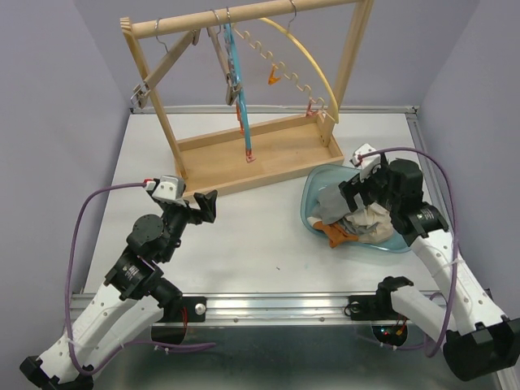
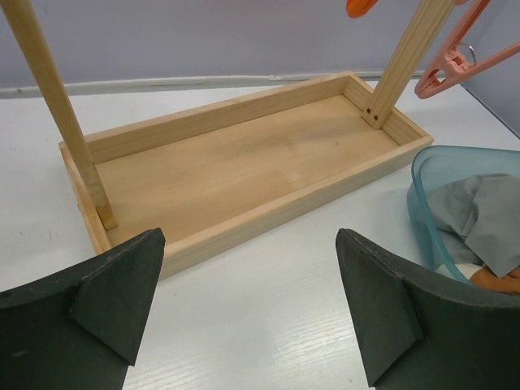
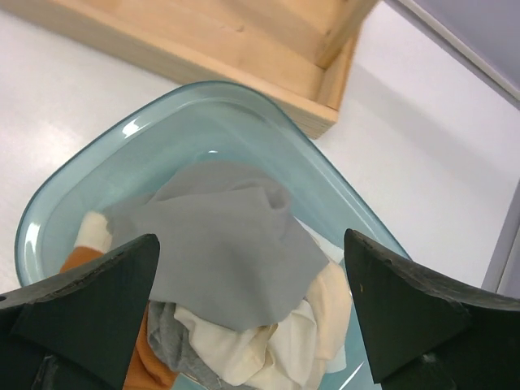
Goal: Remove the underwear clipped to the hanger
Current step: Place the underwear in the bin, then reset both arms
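the underwear [image 1: 361,223] is seen heaped in the blue tub [image 3: 244,89], the right gripper [image 3: 250,238] is held open and empty above it, the left gripper [image 2: 249,236] likewise by the wooden rack [image 1: 268,154], and a garment could be snagged and dragged out if the right gripper is lowered.

The underwear [image 3: 223,244] is soft, matt cloth, loosely creased. The tub [image 3: 162,110] holding it is translucent blue plastic with a glossy rim. The rack [image 2: 236,166] is pale bare wood with visible grain. The tabletop [image 1: 260,236] is white and matt, with a brushed metal rail [image 1: 276,302] along its near edge. The fingers [image 2: 114,284] look matt black.
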`<action>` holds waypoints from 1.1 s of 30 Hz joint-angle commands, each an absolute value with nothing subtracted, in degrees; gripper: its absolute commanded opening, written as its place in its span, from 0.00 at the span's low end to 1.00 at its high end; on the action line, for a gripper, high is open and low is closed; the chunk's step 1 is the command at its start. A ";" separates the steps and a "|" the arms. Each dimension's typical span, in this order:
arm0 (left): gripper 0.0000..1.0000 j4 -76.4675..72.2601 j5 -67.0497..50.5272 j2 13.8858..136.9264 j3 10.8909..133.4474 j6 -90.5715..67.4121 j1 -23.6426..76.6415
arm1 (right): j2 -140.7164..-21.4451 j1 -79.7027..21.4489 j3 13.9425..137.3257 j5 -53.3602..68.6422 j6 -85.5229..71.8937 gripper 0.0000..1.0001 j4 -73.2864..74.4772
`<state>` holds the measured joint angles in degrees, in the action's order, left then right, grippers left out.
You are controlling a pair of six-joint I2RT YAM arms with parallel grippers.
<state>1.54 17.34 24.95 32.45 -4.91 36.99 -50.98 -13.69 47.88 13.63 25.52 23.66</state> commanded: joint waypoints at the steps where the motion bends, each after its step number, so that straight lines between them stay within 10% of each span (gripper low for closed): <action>1: 0.98 -1.67 17.31 25.31 32.26 -3.78 36.65 | -49.30 -11.87 45.62 -2.08 11.20 1.00 12.93; 33: 0.99 -6.59 12.22 29.80 31.20 -11.95 8.44 | -57.66 13.10 48.52 2.20 -9.22 1.00 6.24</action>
